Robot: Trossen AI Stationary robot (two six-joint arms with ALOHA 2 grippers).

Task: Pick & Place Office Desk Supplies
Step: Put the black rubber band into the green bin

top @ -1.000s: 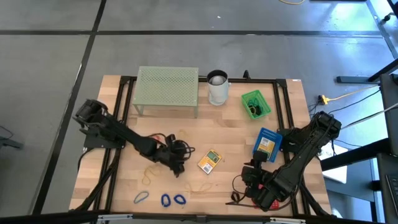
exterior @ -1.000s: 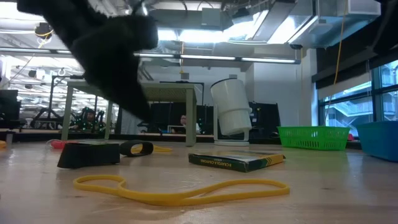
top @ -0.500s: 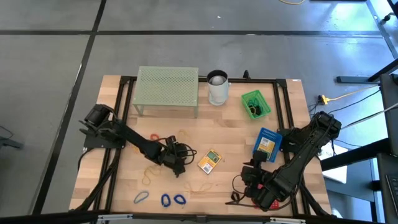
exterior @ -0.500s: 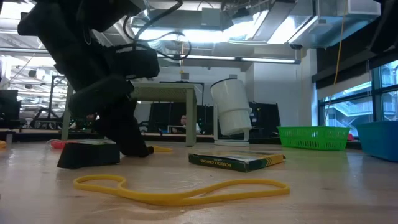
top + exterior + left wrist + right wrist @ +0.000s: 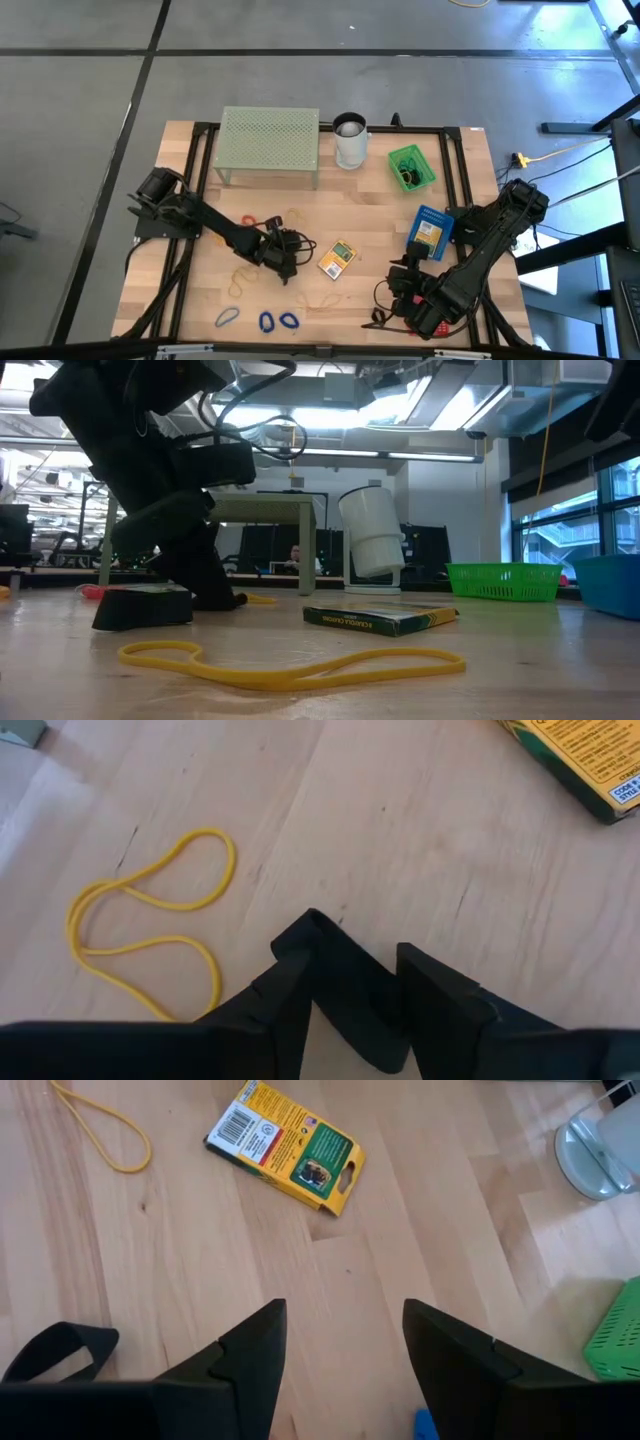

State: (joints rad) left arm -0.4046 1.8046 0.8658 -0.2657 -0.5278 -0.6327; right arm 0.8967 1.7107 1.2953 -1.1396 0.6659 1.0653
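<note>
Tool on left arm [image 5: 358,960] is closing around black item [image 5: 350,1008] (beside yellow band [image 5: 150,935]); right tool [image 5: 345,1312] sits released.

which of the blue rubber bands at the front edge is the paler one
The leftmost blue rubber band, lighter and greyer. The other two, to its right, are deep blue.

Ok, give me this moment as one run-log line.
left gripper: down at table, fingers around small black item, closing | right gripper: open, empty, waiting at table's right front | yellow card pack: flat, beside left gripper
</note>
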